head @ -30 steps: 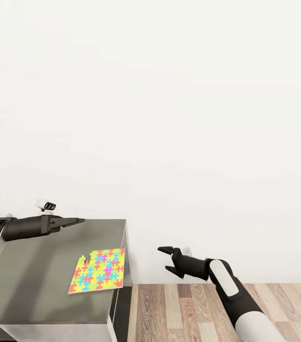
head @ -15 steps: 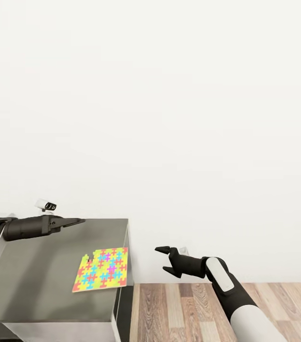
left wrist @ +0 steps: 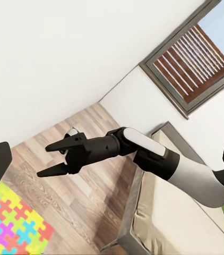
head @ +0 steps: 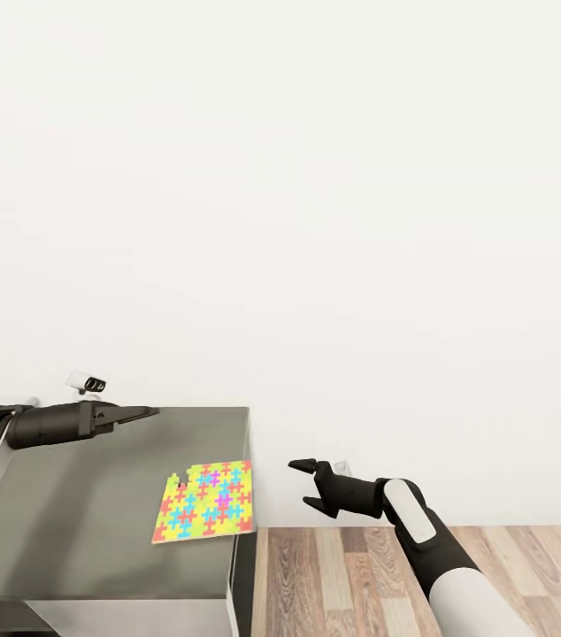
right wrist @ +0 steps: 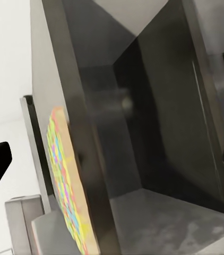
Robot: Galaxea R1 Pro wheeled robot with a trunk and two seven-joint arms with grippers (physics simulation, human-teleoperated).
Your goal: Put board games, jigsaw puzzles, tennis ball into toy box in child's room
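Jigsaw puzzle (head: 205, 501): yellow ground covered with interlocking pieces in red, blue, magenta and orange, lying on a dark grey table (head: 77, 522) beyond the black left gripper (head: 143, 411). Right gripper (head: 305, 484): black fingers on a black forearm with a white-and-grey upper section, above a floor (head: 493, 566) of brown and grey wood-grain planks. Wall (head: 316, 221): plain white; the window (left wrist: 194, 58) has a grey frame and reddish-brown slats.

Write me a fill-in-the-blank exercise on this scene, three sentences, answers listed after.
1. The multicoloured jigsaw puzzle lies flat on the dark grey ____, near its edge.
2. The right gripper, with its black fingers spread ____, hangs over the wooden floor.
3. The left gripper hovers above the tabletop, apart from the ____.

Missing words: table; open; puzzle
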